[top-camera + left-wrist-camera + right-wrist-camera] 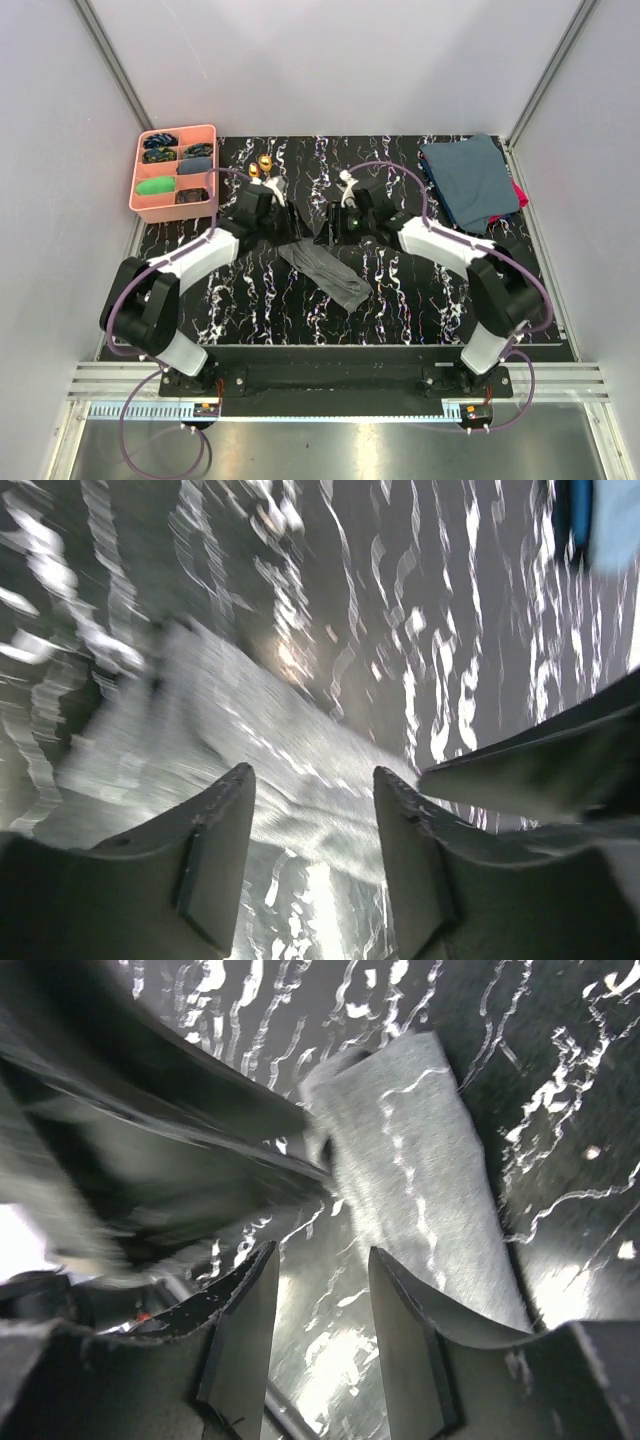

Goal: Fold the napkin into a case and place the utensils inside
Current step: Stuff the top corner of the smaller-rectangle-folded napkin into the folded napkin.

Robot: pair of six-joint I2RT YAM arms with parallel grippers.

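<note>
My left claw (312,780) and right claw (322,1260) are apart, holding nothing. The folded napkin (330,272) lies on the worktop (420,290), utensils (259,166) at its eleven o'clock. It looks soft and floppy; I'd pinch one end.

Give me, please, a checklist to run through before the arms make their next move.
1. Napkin folded into a narrow strip, flat on the table: ok.
2. Left fingers apart, nothing between them: ok.
3. Right fingers apart, nothing between them: ok.
4. Utensils lying free beside the pink tray: ok.
5. Utensils inside the folded napkin: not ok.
6. Napkin's open end located: cannot tell.
</note>
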